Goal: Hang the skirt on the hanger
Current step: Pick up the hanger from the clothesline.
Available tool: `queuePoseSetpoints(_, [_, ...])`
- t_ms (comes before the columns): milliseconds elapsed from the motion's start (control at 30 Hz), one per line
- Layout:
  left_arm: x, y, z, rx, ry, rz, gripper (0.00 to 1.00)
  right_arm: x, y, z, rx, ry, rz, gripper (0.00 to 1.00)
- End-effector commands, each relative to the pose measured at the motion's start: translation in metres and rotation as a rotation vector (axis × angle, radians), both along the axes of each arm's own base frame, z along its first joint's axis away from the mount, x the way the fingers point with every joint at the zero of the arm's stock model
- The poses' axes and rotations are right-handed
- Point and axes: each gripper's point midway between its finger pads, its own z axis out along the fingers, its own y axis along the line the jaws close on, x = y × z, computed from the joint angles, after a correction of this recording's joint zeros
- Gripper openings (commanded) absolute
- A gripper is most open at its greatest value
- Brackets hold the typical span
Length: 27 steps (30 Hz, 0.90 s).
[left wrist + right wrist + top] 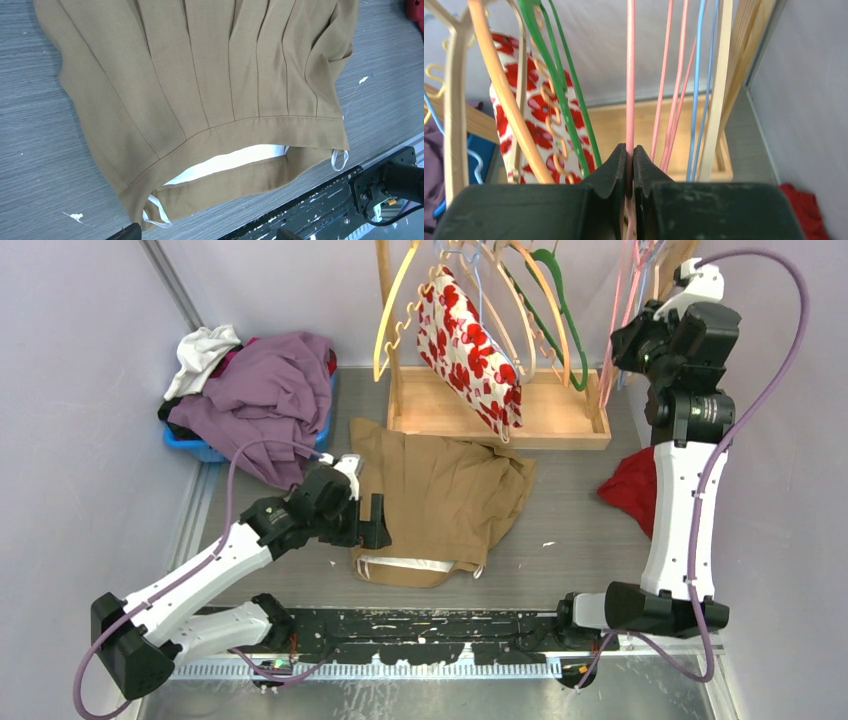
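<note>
The tan pleated skirt (440, 495) lies flat on the table, its waistband toward the near edge. In the left wrist view the skirt (210, 75) shows white lining in the waist opening and a white loop (340, 160) at each end. My left gripper (375, 523) stands open at the skirt's near left edge. Its dark fingertips (125, 233) hang well above the waistband corner, with nothing between them. My right gripper (630, 150) is up at the rack, shut on the thin pink hanger (630, 75). In the top view the right gripper (630, 340) sits beside the pink hangers (612, 360).
A wooden rack (500, 415) at the back holds several hangers, one of them carrying a red-and-white flowered garment (470, 345). Green (556, 75) and blue (698, 100) hangers hang beside the pink ones. A purple clothes pile (265, 390) fills a blue bin. A red cloth (632, 490) lies at the right.
</note>
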Motion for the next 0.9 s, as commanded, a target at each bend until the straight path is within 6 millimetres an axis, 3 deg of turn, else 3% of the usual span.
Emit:
queuePoseSetpoints(0, [0.002, 0.003, 0.024, -0.023, -0.055, -0.001, 0.99, -0.027, 0.007, -0.031, 0.07, 0.085, -0.001, 0.01])
queuePoseSetpoints(300, [-0.004, 0.014, 0.037, -0.029, -0.083, 0.016, 0.99, -0.092, 0.032, -0.128, 0.206, 0.33, 0.016, 0.01])
queuePoseSetpoints(400, [-0.008, 0.023, 0.034, -0.007, -0.078, 0.043, 0.99, -0.128, 0.046, -0.134, 0.223, 0.363, 0.049, 0.01])
queuePoseSetpoints(667, [-0.006, 0.032, 0.018, 0.01, -0.063, 0.126, 0.99, -0.212, 0.105, -0.143, 0.343, 0.482, 0.278, 0.01])
queuePoseSetpoints(867, [-0.003, 0.037, 0.006, 0.003, -0.063, 0.197, 0.99, -0.259, 0.135, -0.175, 0.426, 0.604, 0.412, 0.01])
